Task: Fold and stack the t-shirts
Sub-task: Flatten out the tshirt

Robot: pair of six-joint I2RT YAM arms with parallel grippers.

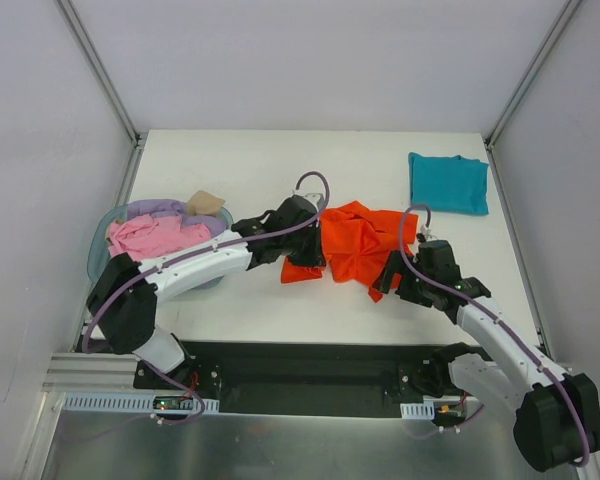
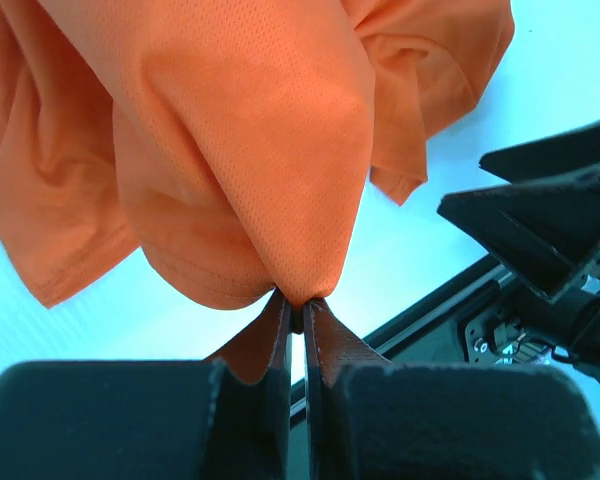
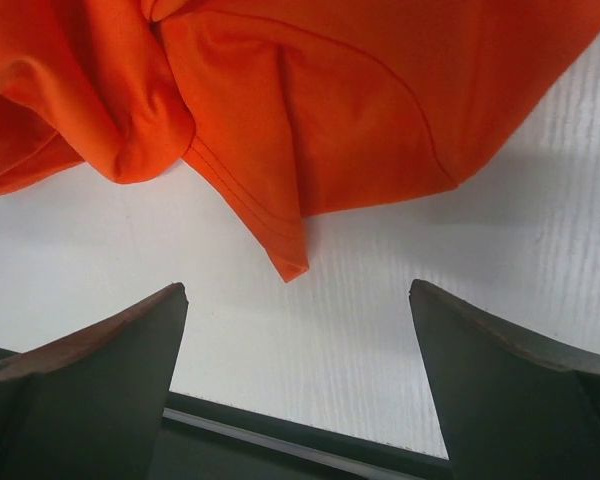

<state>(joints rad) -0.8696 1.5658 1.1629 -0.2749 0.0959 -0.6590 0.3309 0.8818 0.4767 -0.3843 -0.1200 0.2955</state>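
Note:
The orange-red t-shirt [image 1: 355, 240] lies crumpled at the table's middle. My left gripper [image 1: 302, 243] is shut on a fold of it at its left side; in the left wrist view the cloth [image 2: 250, 150] hangs bunched from the closed gripper [image 2: 300, 305]. My right gripper [image 1: 388, 278] is open and empty just in front of the shirt's near right edge; in the right wrist view a pointed corner of the shirt [image 3: 290, 262] lies a little beyond the gripper [image 3: 298, 300]. A folded teal t-shirt [image 1: 448, 183] lies flat at the back right.
A translucent blue basket [image 1: 98, 255] at the left holds pink [image 1: 155, 235], lavender [image 1: 155, 209] and tan [image 1: 207, 203] shirts. The black base rail [image 1: 300, 375] runs along the near edge. Grey walls enclose the table.

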